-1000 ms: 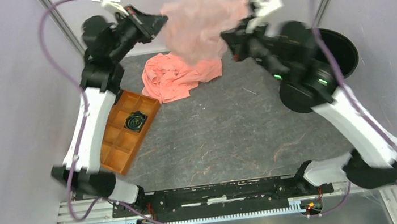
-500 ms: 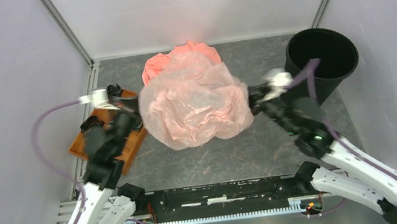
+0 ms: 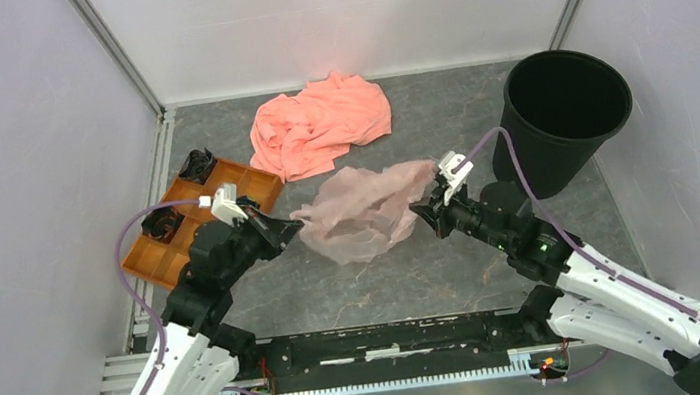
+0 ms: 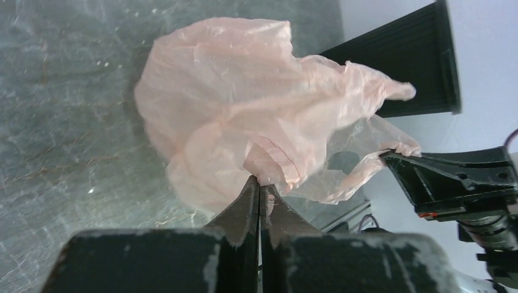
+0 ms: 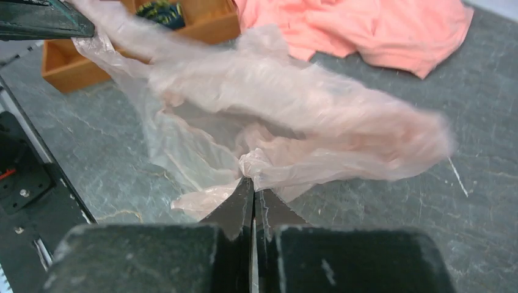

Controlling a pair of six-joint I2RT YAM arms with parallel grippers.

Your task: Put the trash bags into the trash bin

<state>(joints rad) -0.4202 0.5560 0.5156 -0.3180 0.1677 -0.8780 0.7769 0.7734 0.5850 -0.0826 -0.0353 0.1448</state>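
Bag: trash bag [image 3: 368, 213], pale pink and see-through, hangs crumpled between the two grippers above the middle of the table [image 3: 415, 270]; whether its lowest fold touches the surface cannot be told.
Left side: left gripper [image 3: 295, 226] has its fingers pressed together on a bunched fold at the bag's left edge, with no gap showing in the wrist view.
Right side: right gripper [image 3: 418, 211] has its fingers together too, pinching a gathered bit of the bag's right edge.
Bin: black trash bin [image 3: 563, 156] stands upright in the far right corner, near the right gripper and apart from the bag.
Cloth: salmon-orange cloth [image 3: 322, 125] lies rumpled at the far side, behind the bag and not touching it.
Tray: orange tray [image 3: 148, 268] sits at the left beside the left arm, with dark items in three compartments.
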